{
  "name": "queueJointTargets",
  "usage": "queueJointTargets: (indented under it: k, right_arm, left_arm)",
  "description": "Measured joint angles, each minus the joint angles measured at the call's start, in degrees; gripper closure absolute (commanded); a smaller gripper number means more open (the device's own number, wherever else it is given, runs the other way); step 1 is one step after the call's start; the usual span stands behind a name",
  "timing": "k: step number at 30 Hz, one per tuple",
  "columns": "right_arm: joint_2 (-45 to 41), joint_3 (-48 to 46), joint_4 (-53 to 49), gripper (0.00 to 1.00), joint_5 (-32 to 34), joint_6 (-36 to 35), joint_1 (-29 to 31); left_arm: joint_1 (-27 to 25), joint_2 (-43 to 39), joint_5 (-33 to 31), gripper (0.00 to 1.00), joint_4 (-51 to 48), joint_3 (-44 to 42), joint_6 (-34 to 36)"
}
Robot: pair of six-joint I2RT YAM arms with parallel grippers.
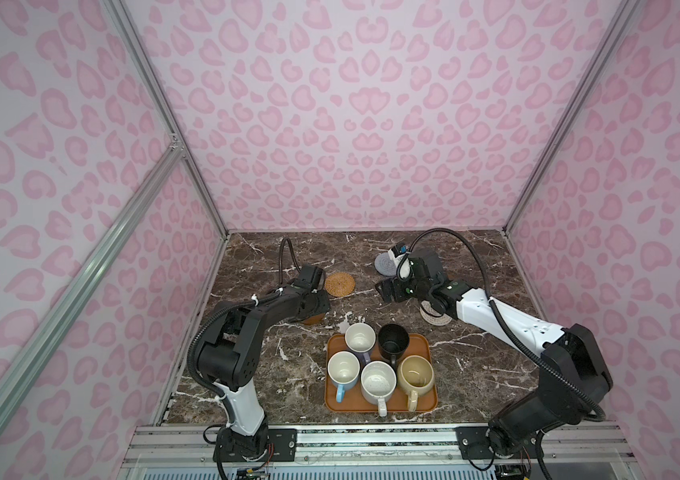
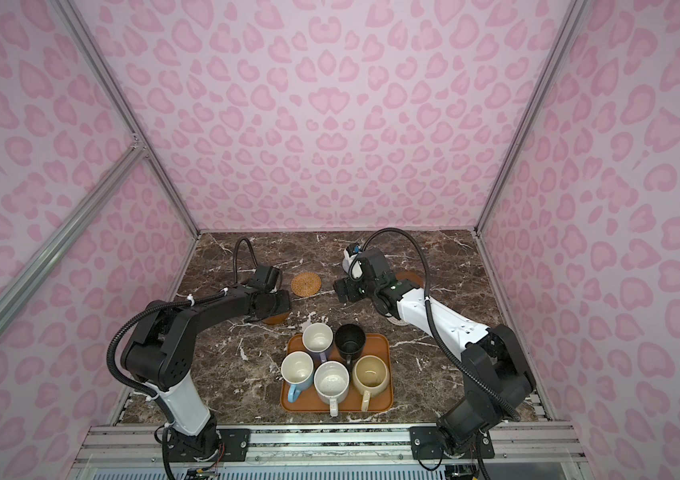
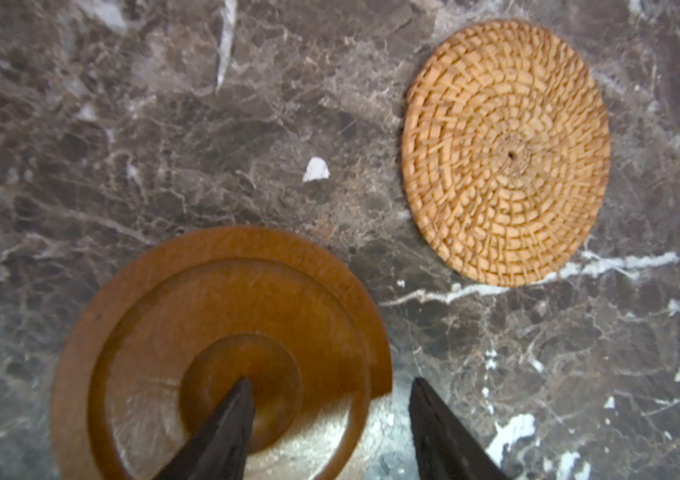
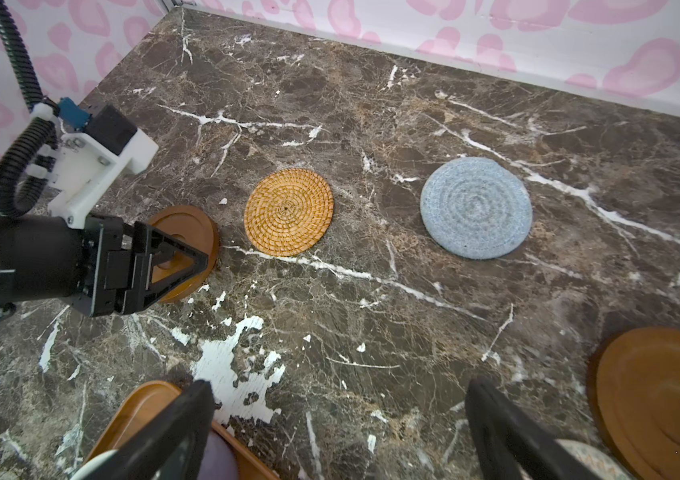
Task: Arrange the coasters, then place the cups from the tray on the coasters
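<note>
Five cups stand on the orange-brown tray (image 1: pixel 332 405): lavender (image 1: pixel 359 337), black (image 1: pixel 393 340), light blue (image 1: pixel 343 370), speckled white (image 1: pixel 378 382) and beige (image 1: pixel 415 374). On the marble lie an orange woven coaster (image 1: pixel 340 284), a grey-blue one (image 4: pixel 476 208), a cream one (image 1: pixel 433 318) half under the right arm, and two wooden ones (image 3: pixel 222 353) (image 4: pixel 662 403). My left gripper (image 3: pixel 330 386) straddles the near wooden coaster's rim, one finger over its centre, the other off its edge, jaws apart. My right gripper (image 4: pixel 338 390) hangs open over bare marble beyond the tray.
Pink patterned walls with aluminium posts close in the marble table (image 1: pixel 475 374) on three sides. The tray sits near the front edge, between the two arm bases. Bare marble lies left and right of the tray and behind the coasters.
</note>
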Motion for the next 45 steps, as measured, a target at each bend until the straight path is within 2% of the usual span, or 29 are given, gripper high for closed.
queueJointTargets:
  k: [7,12,20,26,34,45]
  right_arm:
    - [2.05,2.29,-2.12,0.03,0.04,-0.57,-0.02]
    - [3.67,2.89,-3.5,0.03,0.48,-0.94,0.0]
    - [4.55,3.43,-4.7,0.03,1.53,-1.31,-0.11]
    - [4.9,3.67,-4.74,0.03,1.53,-1.29,-0.11]
    - [7.02,5.35,-3.89,0.04,-0.26,0.09,-0.11]
    - [11.93,8.9,-1.62,0.05,-6.97,3.69,-0.09]
  left_arm:
    - [-0.15,4.2,-2.23,0.5,-0.22,4.48,-0.24]
    - [-0.11,7.13,-3.5,0.52,-0.11,8.11,-0.22]
    - [0.96,12.94,-4.57,0.52,-1.27,16.35,-0.17]
    - [2.1,16.2,-3.04,0.52,-1.46,21.29,-0.17]
    - [3.5,16.96,-1.4,0.52,-2.43,22.91,-0.17]
    - [3.91,17.25,-1.36,0.48,-3.15,23.82,-0.17]
